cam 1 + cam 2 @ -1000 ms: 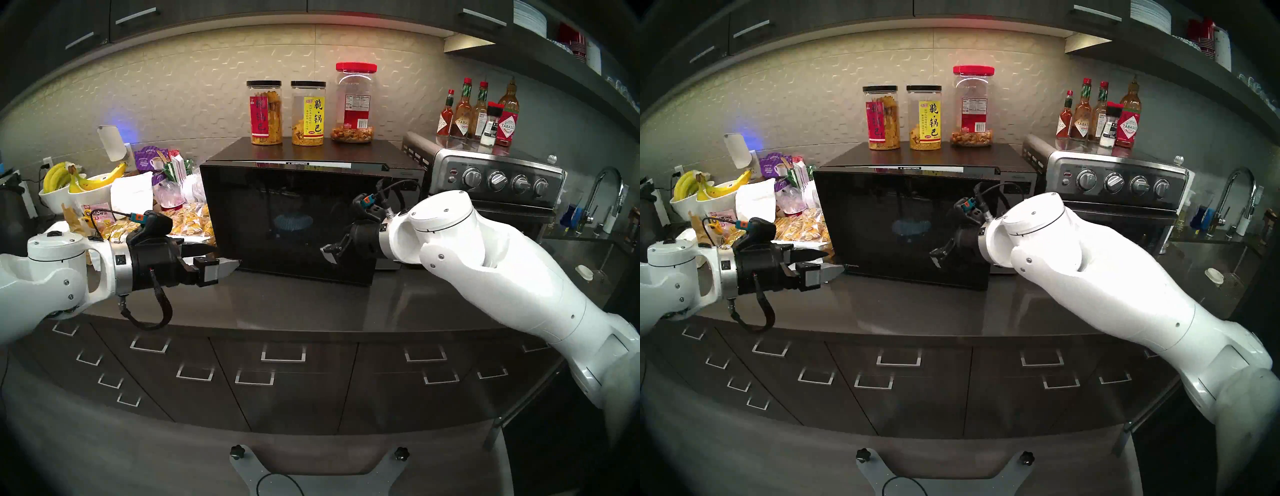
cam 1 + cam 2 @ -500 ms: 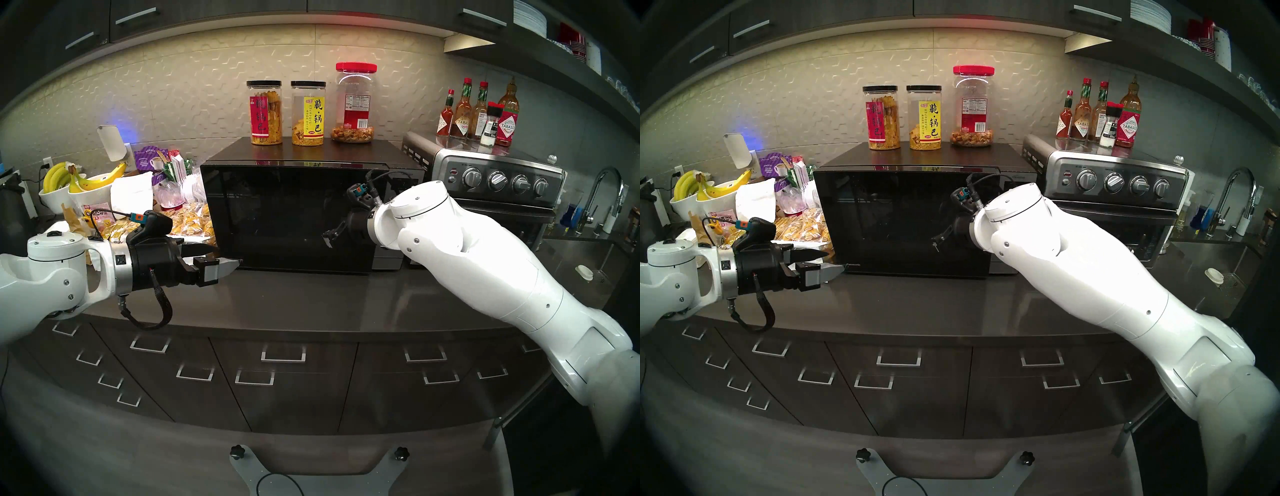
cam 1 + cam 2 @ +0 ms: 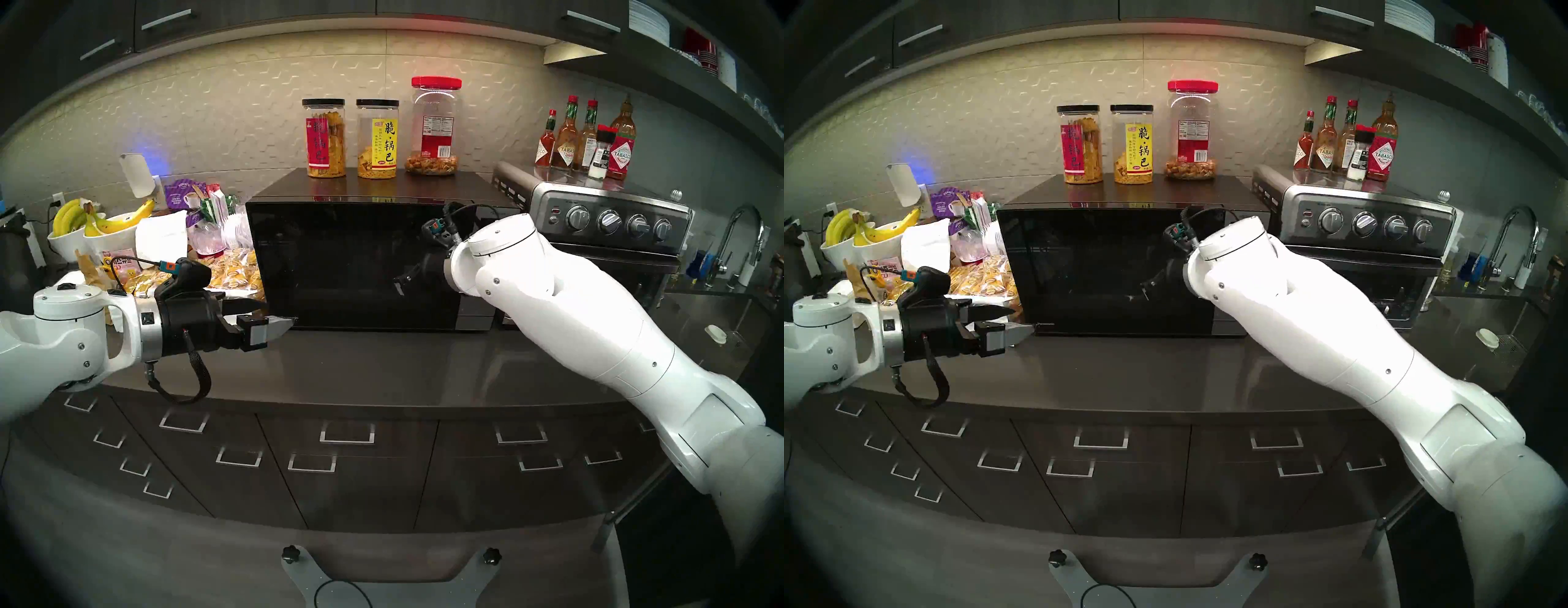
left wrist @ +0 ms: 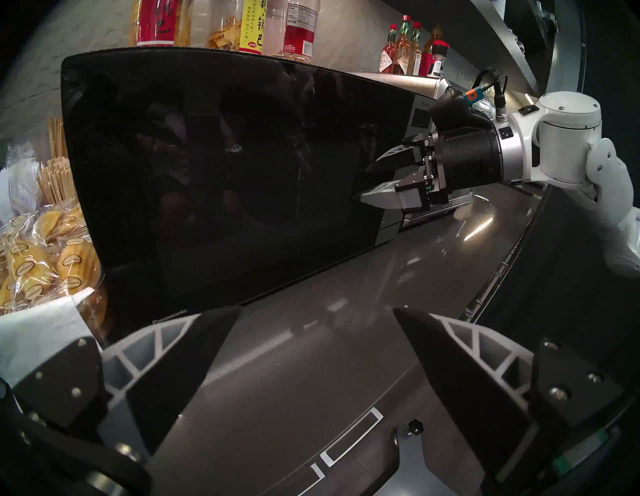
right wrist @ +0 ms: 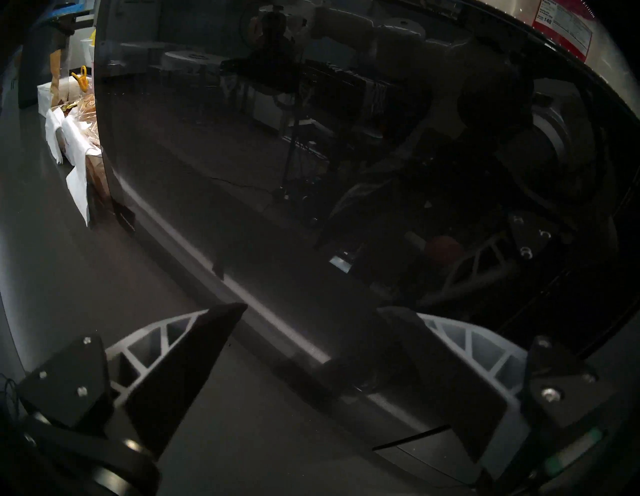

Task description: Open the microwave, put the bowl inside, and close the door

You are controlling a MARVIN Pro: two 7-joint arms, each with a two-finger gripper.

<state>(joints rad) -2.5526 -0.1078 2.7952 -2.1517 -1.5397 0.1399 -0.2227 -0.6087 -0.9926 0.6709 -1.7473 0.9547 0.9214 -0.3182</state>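
Countertop-level left wrist view shows right gripper (image 4: 363,183) at door (image 4: 221,180).

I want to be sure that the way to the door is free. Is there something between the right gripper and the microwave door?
Nothing visible does. The right gripper, jaws open, is right at the black glass of the door, near its right edge, with only bare glass in front of its tips. Whether they touch it I cannot tell.
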